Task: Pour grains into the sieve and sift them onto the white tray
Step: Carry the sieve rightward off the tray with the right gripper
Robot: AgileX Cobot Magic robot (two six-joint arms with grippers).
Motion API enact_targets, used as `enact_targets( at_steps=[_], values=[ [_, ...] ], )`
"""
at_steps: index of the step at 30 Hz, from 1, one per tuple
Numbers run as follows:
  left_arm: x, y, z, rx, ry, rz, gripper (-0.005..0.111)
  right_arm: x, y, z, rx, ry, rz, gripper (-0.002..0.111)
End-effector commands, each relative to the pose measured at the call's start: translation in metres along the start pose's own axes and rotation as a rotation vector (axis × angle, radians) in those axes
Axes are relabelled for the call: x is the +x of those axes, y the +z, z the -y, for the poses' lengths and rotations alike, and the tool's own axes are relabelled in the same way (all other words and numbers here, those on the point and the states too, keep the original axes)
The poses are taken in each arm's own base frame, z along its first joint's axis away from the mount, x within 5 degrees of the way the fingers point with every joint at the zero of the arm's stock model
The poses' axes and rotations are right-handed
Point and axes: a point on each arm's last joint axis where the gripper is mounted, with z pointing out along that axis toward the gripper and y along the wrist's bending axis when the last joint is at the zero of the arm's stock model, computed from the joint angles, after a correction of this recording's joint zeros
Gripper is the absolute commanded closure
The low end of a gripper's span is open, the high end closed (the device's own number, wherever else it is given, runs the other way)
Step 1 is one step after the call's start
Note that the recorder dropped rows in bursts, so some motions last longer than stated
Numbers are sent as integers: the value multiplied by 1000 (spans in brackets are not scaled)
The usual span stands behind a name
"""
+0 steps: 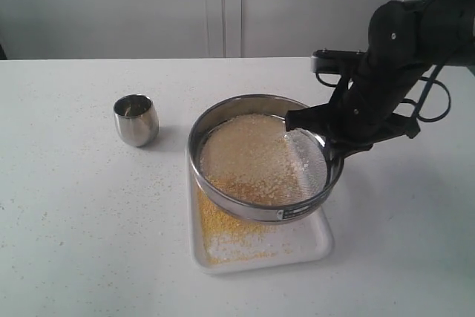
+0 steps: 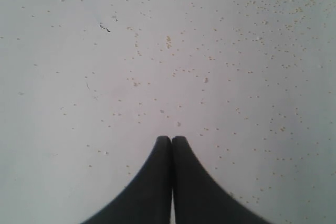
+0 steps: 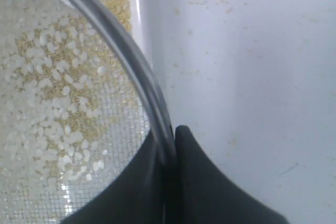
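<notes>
One arm (image 1: 393, 57) bent down, right gripper (image 3: 169, 137) clamping tilted sieve (image 1: 245, 209) over white tray (image 1: 315, 246) | left gripper (image 2: 171, 139) closed, seemingly above table (image 2: 79, 77)

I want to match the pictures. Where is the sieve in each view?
Exterior view: sieve at the centre, tilted over the white tray, right gripper on its right rim.
Left wrist view: not in it; only table with stray grains.
Right wrist view: its rim curves to the gripper, mesh beside it.
Shared landmark, exterior and right wrist: the right gripper pinching the rim.
</notes>
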Motion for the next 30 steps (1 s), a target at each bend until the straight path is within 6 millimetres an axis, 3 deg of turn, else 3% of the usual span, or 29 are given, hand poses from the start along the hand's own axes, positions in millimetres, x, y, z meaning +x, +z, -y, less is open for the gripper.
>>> enact_targets(
  at_steps=[1,20,30],
  values=[
    [3,0,1,7,-9,-8,107,-6,-17,19,-8,39,31,108],
    [3,0,1,7,-9,-8,107,-22,-26,112,72,229,93,108],
    [3,0,1,7,-9,-8,107,-29,-10,137,66,345,131,108]
  ],
)
